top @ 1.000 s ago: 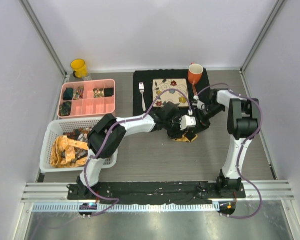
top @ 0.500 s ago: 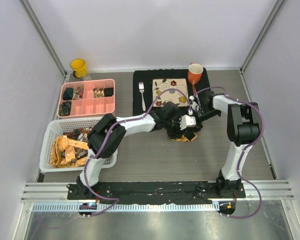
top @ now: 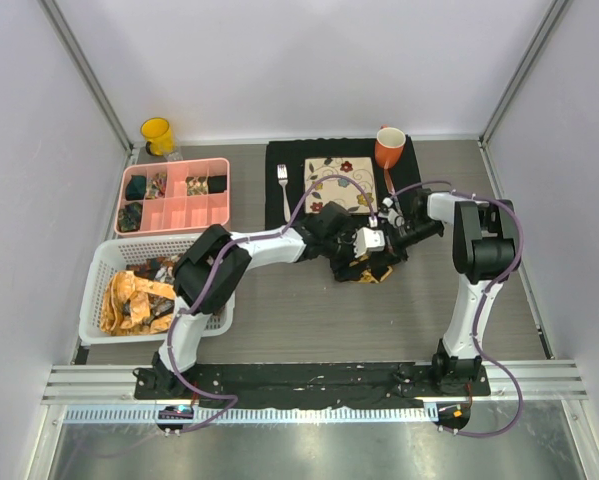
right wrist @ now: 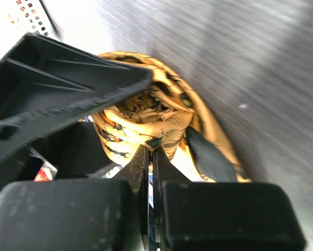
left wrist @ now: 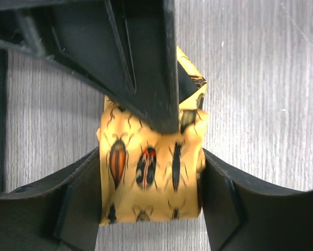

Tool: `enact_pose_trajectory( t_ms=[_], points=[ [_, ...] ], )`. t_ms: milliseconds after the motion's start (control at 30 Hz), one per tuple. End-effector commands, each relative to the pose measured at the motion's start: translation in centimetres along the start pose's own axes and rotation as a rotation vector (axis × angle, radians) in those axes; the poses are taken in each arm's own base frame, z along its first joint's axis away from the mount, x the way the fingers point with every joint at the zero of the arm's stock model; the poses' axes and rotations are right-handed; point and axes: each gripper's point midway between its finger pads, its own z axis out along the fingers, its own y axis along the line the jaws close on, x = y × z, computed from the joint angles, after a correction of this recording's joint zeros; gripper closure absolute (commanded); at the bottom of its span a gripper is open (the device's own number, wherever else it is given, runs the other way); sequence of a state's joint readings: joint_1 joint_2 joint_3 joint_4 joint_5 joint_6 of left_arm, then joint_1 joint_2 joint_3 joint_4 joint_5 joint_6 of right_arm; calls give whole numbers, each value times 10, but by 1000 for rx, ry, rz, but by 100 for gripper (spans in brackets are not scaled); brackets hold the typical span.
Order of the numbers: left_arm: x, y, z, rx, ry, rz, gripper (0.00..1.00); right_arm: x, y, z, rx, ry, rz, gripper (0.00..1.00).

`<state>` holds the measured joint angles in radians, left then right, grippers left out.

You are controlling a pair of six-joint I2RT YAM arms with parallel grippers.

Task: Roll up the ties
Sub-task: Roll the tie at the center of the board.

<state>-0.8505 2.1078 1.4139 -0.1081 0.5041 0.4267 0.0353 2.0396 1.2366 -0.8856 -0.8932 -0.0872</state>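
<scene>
A mustard-yellow tie (top: 365, 273) printed with beetles lies rolled into a bundle on the table, in front of the black mat. My left gripper (left wrist: 151, 196) is open around the roll (left wrist: 148, 167), one finger on each side of it. My right gripper (right wrist: 152, 151) is shut on a fold of the same tie (right wrist: 146, 117), and one of its fingers (left wrist: 146, 68) crosses the top of the left wrist view. In the top view the two grippers meet at the roll, left (top: 357, 262) and right (top: 387, 247). More yellow ties (top: 134, 298) lie heaped in the white basket.
A white basket (top: 97, 262) stands at the left, and a pink compartment tray (top: 176, 213) behind it. A yellow mug (top: 157, 133) is at the back left. A black mat (top: 291, 215) carries a fork (top: 283, 185), a patterned plate (top: 339, 183) and an orange mug (top: 389, 148).
The right arm's wrist has shifted and turned at the tie. The right gripper has moved slightly left. It has closed on the tie, and the left gripper has opened wider.
</scene>
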Motion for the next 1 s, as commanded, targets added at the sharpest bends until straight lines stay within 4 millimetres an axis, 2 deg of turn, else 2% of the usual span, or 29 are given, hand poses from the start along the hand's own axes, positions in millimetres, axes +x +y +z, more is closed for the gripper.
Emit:
enact_pose_trajectory(
  t_ms=[0,167,300,333,367,433,467,500,567,600,633,700,733,867,933,967],
  points=[
    [8,-13,-8,84,-3,-53,28,-2,-57,4,181,40,-65,99],
    [-3,-19,-5,126,-42,-40,31,-10,-55,4,165,36,-73,99],
    [6,-19,1,120,2,-57,39,-16,-56,4,168,34,-87,99],
    [8,-17,2,109,12,-57,42,-17,-56,3,168,32,-87,99],
    [12,-15,2,92,30,-57,51,-18,-54,2,169,29,-93,99],
    [20,-17,2,87,65,-56,58,-22,-50,-3,177,15,-108,100],
    [22,-19,3,82,79,-53,66,-23,-47,-6,181,10,-113,99],
    [30,-19,2,67,116,-56,69,-27,-42,-11,184,-2,-128,99],
    [40,-22,2,61,158,-39,76,-22,-28,-19,159,12,-113,84],
    [47,-22,1,49,188,-39,78,-24,-22,-35,145,-19,-96,76],
    [53,-24,1,51,209,-31,79,-23,-16,-41,127,-32,-91,60],
    [62,-28,0,55,245,-31,79,-18,-13,-55,117,-53,-69,46],
    [67,-28,0,51,263,-32,80,-17,-10,-61,115,-67,-75,35],
    [72,-29,0,53,279,-21,80,-1,-27,-65,145,-56,-28,32],
    [73,-28,1,55,283,-21,80,-3,-36,-61,157,-71,-12,31],
    [73,-29,1,56,284,-21,80,-2,-41,-55,153,-65,1,23]
  ],
)
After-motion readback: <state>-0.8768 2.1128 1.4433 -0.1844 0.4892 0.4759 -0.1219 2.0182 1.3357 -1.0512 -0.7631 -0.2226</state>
